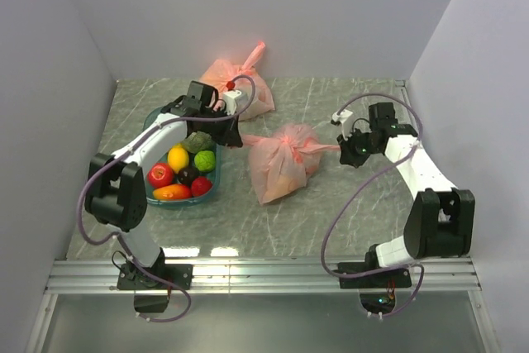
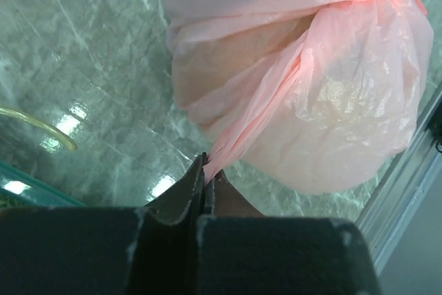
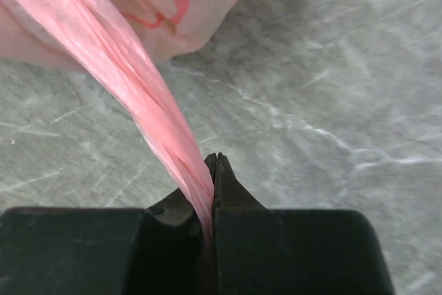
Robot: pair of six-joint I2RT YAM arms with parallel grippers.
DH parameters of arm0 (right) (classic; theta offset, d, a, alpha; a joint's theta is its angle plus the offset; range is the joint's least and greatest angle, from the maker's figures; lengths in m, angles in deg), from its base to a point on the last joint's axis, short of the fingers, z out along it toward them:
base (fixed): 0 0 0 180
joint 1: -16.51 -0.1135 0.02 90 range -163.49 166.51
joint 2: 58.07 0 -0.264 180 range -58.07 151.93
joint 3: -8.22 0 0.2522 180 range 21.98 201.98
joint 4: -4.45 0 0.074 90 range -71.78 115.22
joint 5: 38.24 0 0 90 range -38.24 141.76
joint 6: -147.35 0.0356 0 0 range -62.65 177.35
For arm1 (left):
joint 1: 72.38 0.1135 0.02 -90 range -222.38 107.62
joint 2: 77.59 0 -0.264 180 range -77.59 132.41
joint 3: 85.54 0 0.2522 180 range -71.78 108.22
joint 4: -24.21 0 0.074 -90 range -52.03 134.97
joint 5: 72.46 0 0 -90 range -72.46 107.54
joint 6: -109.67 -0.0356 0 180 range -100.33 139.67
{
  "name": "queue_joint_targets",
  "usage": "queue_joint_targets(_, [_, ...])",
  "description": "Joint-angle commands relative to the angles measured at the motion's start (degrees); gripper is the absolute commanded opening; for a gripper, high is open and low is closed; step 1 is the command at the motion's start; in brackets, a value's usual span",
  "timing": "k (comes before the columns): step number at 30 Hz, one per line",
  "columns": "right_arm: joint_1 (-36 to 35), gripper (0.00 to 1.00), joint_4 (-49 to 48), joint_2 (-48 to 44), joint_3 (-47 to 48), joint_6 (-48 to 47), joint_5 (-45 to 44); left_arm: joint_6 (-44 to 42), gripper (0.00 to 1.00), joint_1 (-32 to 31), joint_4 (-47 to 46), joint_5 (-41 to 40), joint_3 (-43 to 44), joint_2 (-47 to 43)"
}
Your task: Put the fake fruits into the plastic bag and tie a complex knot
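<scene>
Tying step in hand, my read: knot is being cinched.

- Left of the thin, crinkly, translucent salmon-pink plastic bag (image 1: pixel 279 169), a teal plastic tray (image 1: pixel 213 191) is holding glossy fake fruits: yellow lemon (image 1: pixel 178 157), green cabbage (image 1: pixel 204 160), red apple (image 1: pixel 160 174), orange mango (image 1: pixel 172 193). So loading is looking incomplete.
- Just left of the bag, the left jaws are pressing together on its twisted left tail (image 2: pixel 262 101).
- The bag is lying bulged on the grey marbled surface (image 1: pixel 347 204), with something orange showing through. A small bunched knot (image 1: pixel 297 145) is gathering its neck.
- Right of the bag, the right jaws are pinching the other twisted tail (image 3: pixel 131 81), which is running taut.

Next move is calling for letting go of both tails. The film is thin, so tearing or slipping is the risk.
</scene>
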Motion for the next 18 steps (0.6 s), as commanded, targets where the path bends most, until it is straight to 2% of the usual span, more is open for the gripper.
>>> queue_joint_targets(1, [0.19, 0.00, -0.37, 3.26, -1.24, 1.96, -4.01, 0.16, 0.00, 2.88, -1.78, -2.43, -0.95, 2.19])
queue_joint_targets(2, [-0.95, 0.00, -0.12, 4.06, -0.81, 2.23, -3.48, -0.28, 0.02, 2.35, -2.32, -2.42, -1.30, 2.37])
queue_joint_targets(3, [-2.26, 0.03, 0.23, 5.46, 0.42, 3.62, -3.04, -0.98, 0.22, 1.30, -2.93, -2.68, -1.48, 2.46])
queue_joint_targets(4, [-2.54, 0.21, 1.19, 5.91, 1.21, 3.98, -2.52, -1.25, 0.33, 1.12, -3.55, -2.25, -1.48, 2.02])
queue_joint_targets(6, [-2.72, 0.44, 1.90, 5.57, 2.27, 4.86, -1.46, -0.20, 0.58, 1.03, -4.43, -2.68, -0.78, 1.14])
queue_joint_targets(7, [-2.80, 0.62, 2.51, 4.26, 3.49, 5.13, -1.11, -0.02, 0.63, 1.03, -3.65, -2.95, 0.00, 0.09])
queue_joint_targets(8, [-2.72, 0.71, 3.39, 3.55, 4.55, 5.22, -0.67, 0.07, 0.69, 1.03, -3.38, -3.64, 1.75, -0.53])
queue_joint_targets(9, [-2.63, 0.73, 4.18, 2.24, 6.65, 5.65, -0.49, 0.94, 0.82, 1.11, -3.46, -4.26, 2.29, -2.62])
queue_joint_targets(10, [-2.63, 0.83, 5.75, 1.53, 7.89, 6.00, 0.03, 1.12, 0.99, 1.20, -3.64, -4.88, 2.82, -3.77])
queue_joint_targets(12, [-2.63, 0.94, 7.52, 0.30, 10.35, 7.41, 0.91, 1.38, 0.99, 1.29, -2.94, -5.49, 4.66, -5.97])
queue_joint_targets(17, [-2.10, 0.96, 7.18, -6.82, 14.66, 13.89, 1.97, 4.62, 0.99, 4.01, -1.79, -4.97, 7.83, -13.53])
queue_joint_targets(18, [-2.10, 0.96, 6.22, -9.35, 14.40, 15.57, 2.49, 9.86, 0.99, 5.15, -3.53, -6.36, 7.49, -15.80])
